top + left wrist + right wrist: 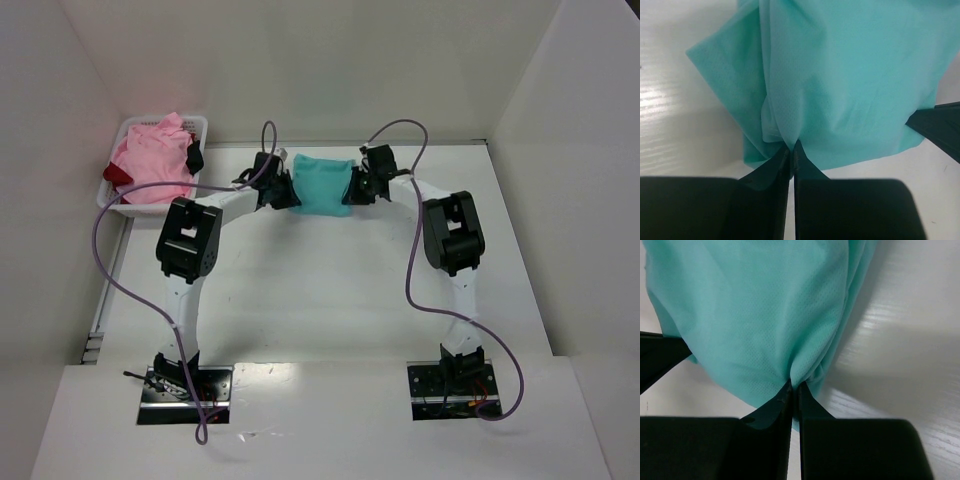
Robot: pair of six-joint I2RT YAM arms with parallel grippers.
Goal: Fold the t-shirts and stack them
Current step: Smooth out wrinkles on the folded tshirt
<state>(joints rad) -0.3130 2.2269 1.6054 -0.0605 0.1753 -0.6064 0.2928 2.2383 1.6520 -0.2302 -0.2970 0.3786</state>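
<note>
Top external view: the teal t-shirt (322,184) sits as a compact folded block near the far edge of the table (320,300). It is about midway between the left and right edges and is held between the two claws.
Cloth condition: the middle panel is smooth, and the cloth is gathered into creases at both held edges. Whether the underside rests on the table or hangs just above it cannot be told.
Grip, left side: the left gripper (791,150) has its fingers pressed together, pinching a bunched fold at the shirt's left edge.
Grip, right side: the right gripper (793,387) has its fingers pressed together, pinching a bunched fold at the shirt's right edge.
Wrist views: each shows the opposite claw's dark finger at the frame's side, against the far edge of the cloth.
Far left corner: the pink t-shirt (152,160) is heaped loose in the white lattice basket (196,124) and reaches up to its far rim.
Basket, left side: a small part of the dark red t-shirt (116,174) shows beside the pink cloth.
Arms: both reach from bases at the near edge toward the far edge with their elbows turned outward. A purple cable (412,270) loops along each.
</note>
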